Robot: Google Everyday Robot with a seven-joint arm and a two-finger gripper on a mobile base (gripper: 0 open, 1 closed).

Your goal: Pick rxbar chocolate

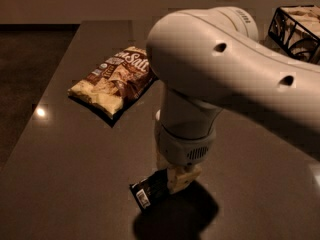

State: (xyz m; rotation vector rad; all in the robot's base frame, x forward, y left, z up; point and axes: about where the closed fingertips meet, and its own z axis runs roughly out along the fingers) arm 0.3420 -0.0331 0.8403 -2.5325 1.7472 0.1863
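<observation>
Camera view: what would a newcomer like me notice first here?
The big white robot arm fills the right and middle, its gripper down at the rxbar chocolate on the dark table near the front. Behind, to the left, lies a brown-and-cream chip bag.

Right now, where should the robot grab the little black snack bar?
I'd pinch the rxbar chocolate across its narrow width, from straight above: it lies flat on the table, so only its long edges offer grip. The gripper is over the end away from the barcode patch.
</observation>
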